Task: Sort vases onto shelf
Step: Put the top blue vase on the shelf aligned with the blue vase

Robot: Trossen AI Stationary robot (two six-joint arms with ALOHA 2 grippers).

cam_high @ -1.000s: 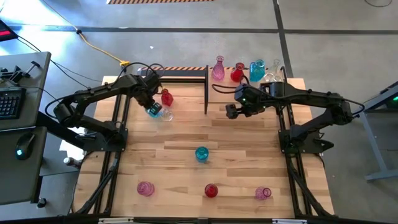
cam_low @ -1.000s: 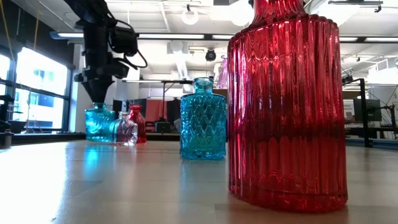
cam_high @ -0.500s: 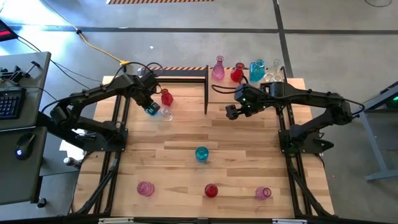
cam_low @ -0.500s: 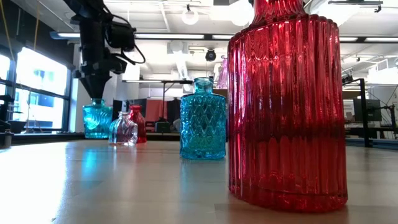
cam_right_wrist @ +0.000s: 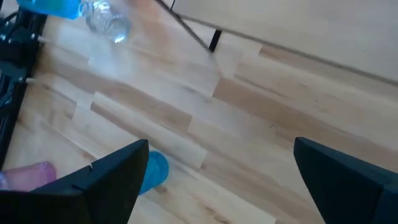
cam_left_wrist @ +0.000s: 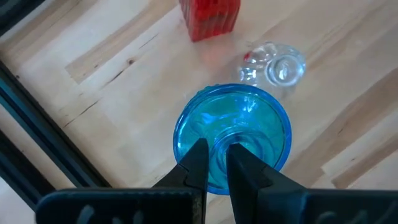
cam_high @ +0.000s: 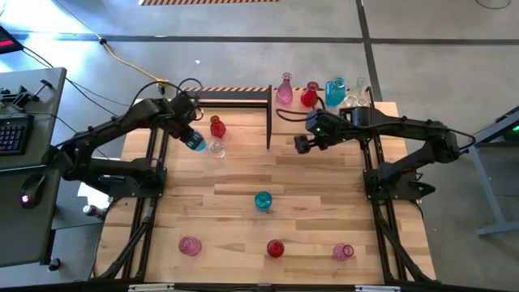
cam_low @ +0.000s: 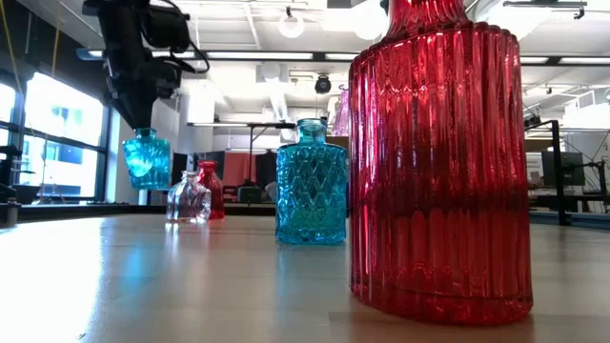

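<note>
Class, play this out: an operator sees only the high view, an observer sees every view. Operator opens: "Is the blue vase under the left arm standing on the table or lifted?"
Observer: Lifted. In the low view the blue vase hangs clear of the table.
Operator: How is it held?
Observer: The left pincer is shut on its neck.
Operator: What stands next to it?
Observer: A clear vase and a red vase, both upright.
Operator: And the right pincer?
Observer: The right pincer is open, holding nothing.
</note>
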